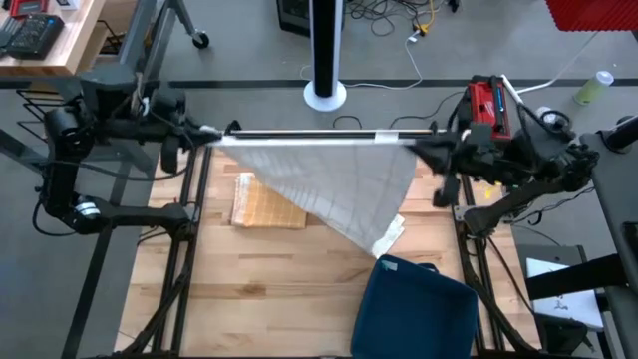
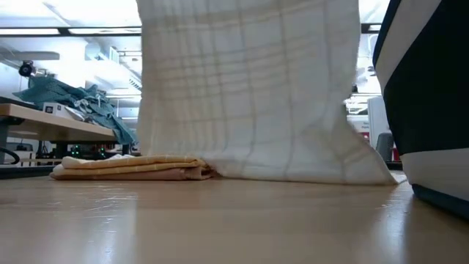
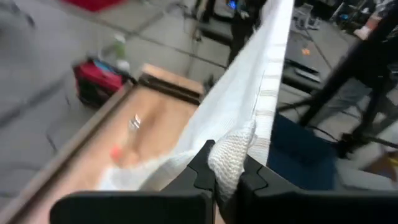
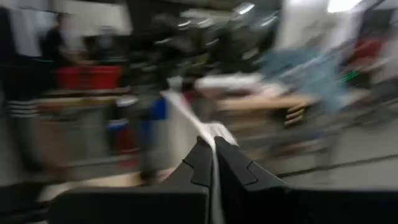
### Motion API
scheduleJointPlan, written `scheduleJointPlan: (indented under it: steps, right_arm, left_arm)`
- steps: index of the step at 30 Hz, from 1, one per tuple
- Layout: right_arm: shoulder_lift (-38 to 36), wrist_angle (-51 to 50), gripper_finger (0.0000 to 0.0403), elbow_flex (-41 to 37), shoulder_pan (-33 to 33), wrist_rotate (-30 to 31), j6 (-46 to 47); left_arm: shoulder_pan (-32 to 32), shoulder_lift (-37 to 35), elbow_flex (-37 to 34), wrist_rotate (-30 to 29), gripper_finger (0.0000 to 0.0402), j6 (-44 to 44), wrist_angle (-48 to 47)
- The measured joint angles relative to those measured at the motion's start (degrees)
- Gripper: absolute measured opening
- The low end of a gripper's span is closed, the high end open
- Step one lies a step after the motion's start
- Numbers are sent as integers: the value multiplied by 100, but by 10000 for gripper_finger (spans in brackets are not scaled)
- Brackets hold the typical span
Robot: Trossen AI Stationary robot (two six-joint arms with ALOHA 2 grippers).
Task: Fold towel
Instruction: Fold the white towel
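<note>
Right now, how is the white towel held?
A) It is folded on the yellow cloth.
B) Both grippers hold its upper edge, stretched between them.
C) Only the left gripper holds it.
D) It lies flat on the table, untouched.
B: the left gripper and the right gripper each pinch a corner, and the white towel hangs down from its taut upper edge.

white towel (image 1: 329, 179) of coarse woven cloth with faint stripes; bench (image 1: 279, 289) of smooth pale wood; folded tan cloth (image 2: 132, 168) soft, matt
</note>
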Motion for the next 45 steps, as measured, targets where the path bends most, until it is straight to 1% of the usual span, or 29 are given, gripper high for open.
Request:
scheduleJointPlan:
  steps: [2, 3, 5, 7, 9, 11, 16, 18, 20, 22, 25, 27, 31, 34, 36, 37, 39, 41, 42, 44, 45]
  right_arm:
    - [21, -478, 0, -26, -9, -569, 801]
    - [57, -691, 0, -54, -11, -761, 1159]
    - [217, -997, 0, -102, 0, -983, 1717]
    - [345, -1356, 0, -153, 11, -1039, 2054]
    - [445, -1509, 0, -164, 6, -1020, 2096]
    - [493, -1551, 0, -162, -26, -908, 1859]
    - [435, -1645, 0, 25, -498, -317, 924]
    - [360, -1722, 0, 109, -817, -302, 642]
    - [330, -1680, 0, 235, -1225, -339, 360]
    - [313, -1704, 0, 306, -1772, -423, 2]
    - [414, -1361, 0, 348, -2722, -539, -442]
    - [544, -975, 0, 356, -3451, -737, -620]
    - [1092, 19, 0, 608, -4715, -753, -1471]
    - [1737, 228, 0, 1293, -5286, -767, -1999]
    - [2136, 78, 0, 1942, -5499, -981, -2025]
    - [2301, -46, 0, 2294, -5580, -1110, -1999]
    - [2528, -306, 0, 3019, -5687, -1363, -2065]
    - [2699, -522, 0, 3751, -5674, -1332, -2404]
    - [2747, -486, 0, 3932, -5646, -1274, -2473]
    - [2456, -162, 0, 3644, -5544, -1231, -2573]
    - [2341, -223, 0, 3533, -5496, -1233, -2548]
  left_arm:
    - [-41, -66, 0, 19, 7, -235, -500]
    - [-57, -92, -10, 19, 7, -361, -760]
    - [-77, -187, -129, 21, 8, -518, -1135]
    - [-94, -307, -290, 28, 8, -690, -1389]
    - [-98, -453, -384, 19, 8, -757, -1309]
    - [-98, -593, -542, -118, 7, -600, -994]
    - [-95, -794, -1072, -634, 6, -285, 561]
    - [-100, -776, -1222, -904, 6, 25, 914]
    - [-103, -701, -1347, -1339, 6, 419, 1016]
    - [-109, -586, -1478, -1910, 4, 822, 1225]
    - [-107, -366, -1723, -2643, 3, 1490, 1795]
    - [-71, -195, -1841, -2856, 3, 2023, 2472]
    - [59, 153, -1863, -3274, 3, 3158, 4212]
    - [182, 560, -1682, -3926, 2, 4250, 5013]
    - [305, 827, -1419, -4403, 2, 4952, 5179]
    - [377, 965, -1209, -4540, 2, 5199, 5219]
    - [519, 1186, -724, -4537, 2, 5380, 5237]
    - [629, 1390, -195, -4410, 2, 5420, 5186]
    - [649, 1510, 109, -4318, 2, 5479, 5163]
    - [658, 1722, 737, -3976, 2, 5516, 5005]
    - [661, 1802, 1034, -3775, 2, 5510, 4825]
